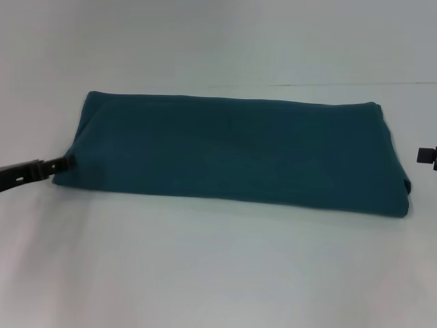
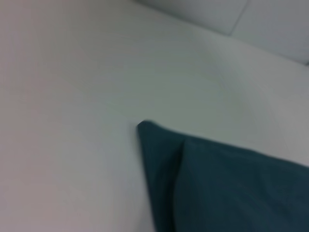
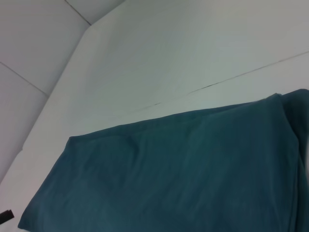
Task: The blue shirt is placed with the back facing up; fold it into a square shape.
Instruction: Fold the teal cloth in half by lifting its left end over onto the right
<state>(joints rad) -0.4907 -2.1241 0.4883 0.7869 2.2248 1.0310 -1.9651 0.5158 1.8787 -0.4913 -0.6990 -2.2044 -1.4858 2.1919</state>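
- The blue shirt (image 1: 235, 154) lies on the white table (image 1: 205, 273) as a long, flat band, already narrowed lengthwise, with its plain side up.
- The left gripper (image 1: 67, 162) sits at the shirt's left end, tip touching the near corner; it is not clenched on cloth.
- The right gripper (image 1: 427, 156) shows only as a dark edge just beside the shirt's right end, apart from it; its state cannot be told.
- Step in hand, as judged: fold one end across to shorten the band into a square.
- To do it well, pinch all layers at the corner, lift low, and lay edge onto edge.
- A table-top seam runs behind the shirt; nothing lies on or beside it to obstruct the fold.
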